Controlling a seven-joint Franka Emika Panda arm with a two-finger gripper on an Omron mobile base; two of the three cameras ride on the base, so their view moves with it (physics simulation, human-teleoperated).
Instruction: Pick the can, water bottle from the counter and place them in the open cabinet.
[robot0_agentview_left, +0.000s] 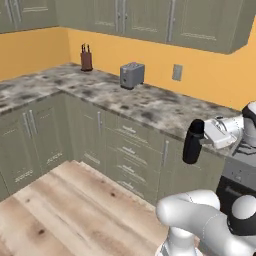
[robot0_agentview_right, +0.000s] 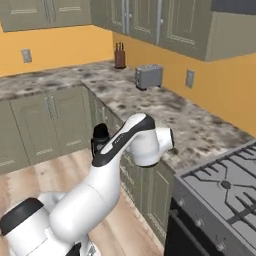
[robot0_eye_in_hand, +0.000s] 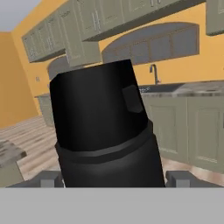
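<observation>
- Left base view: my gripper (robot0_agentview_left: 201, 136) pinches the water bottle (robot0_agentview_left: 193, 142), upright in the air off the front edge of the counter (robot0_agentview_left: 150, 105). Its matte black side carries no label I can read. A toaster (robot0_agentview_left: 132, 75) and a knife block (robot0_agentview_left: 86, 58) stand well behind.
- Right base view: my arm hides most of the bottle; a stove (robot0_agentview_right: 225, 187) adjoins the counter.
- Hand view: the bottle sits between my spread jaws; a faucet (robot0_eye_in_hand: 153, 72) stands far behind.

The white arm reaches forward with its wrist level, the gripper (robot0_agentview_left: 200, 140) clamped around a black cylinder.
</observation>
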